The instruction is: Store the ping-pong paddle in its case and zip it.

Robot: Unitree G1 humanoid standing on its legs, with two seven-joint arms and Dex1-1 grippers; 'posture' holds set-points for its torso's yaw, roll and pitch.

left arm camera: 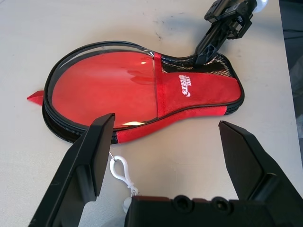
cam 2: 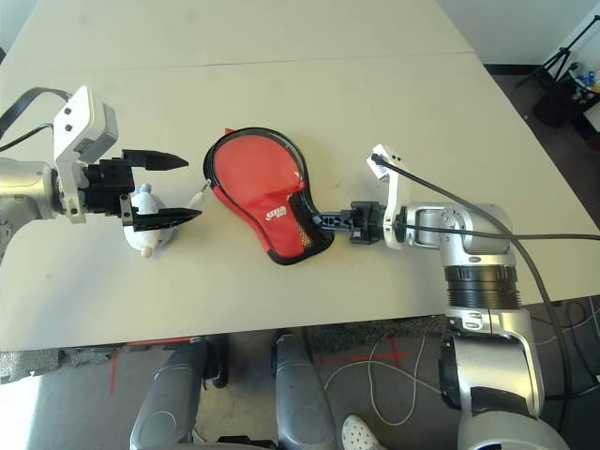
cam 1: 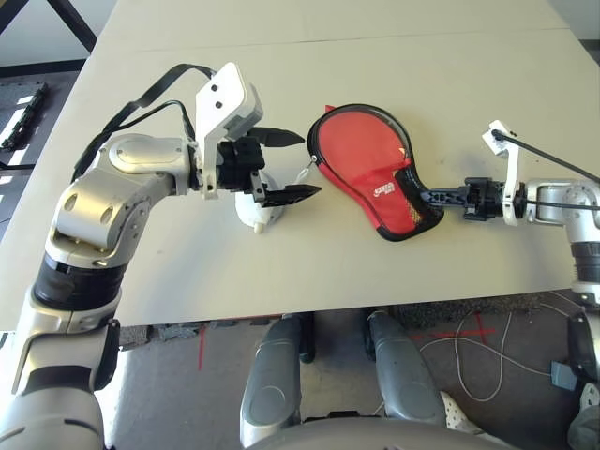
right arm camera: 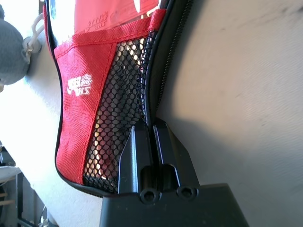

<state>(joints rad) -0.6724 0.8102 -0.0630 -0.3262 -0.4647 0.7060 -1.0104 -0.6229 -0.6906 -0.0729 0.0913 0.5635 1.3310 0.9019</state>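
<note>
One case (cam 1: pixel 367 161) lies flat near the middle of the table (cam 1: pixel 375 47), red side up, its round end toward my left arm and its narrow mesh-pocket end toward my right. I can't make out the paddle itself; the cover looks filled and flat, so I judge it is inside, though I cannot confirm that. The fabric is soft and light, and I expect it to slide on the smooth table if I tug the zip without pinning it. The black zipper edge running round the rim is the firm part, so that is where a pinch should hold best; the red panel looks slick and would probably slip.

My right hand (right arm camera: pixel 152 135) has its two fingers pressed together at the narrow end, right on the zipper line beside the mesh (right arm camera: pixel 118 109). Whether they pinch the zip pull or only the trim I cannot tell. My left hand (left arm camera: pixel 165 156) hangs spread wide just short of the round end, gripping nothing. Below it sits a small white plush toy (cam 1: pixel 255 214), joined by a white clip (left arm camera: pixel 119 169) near the case's edge.
</note>
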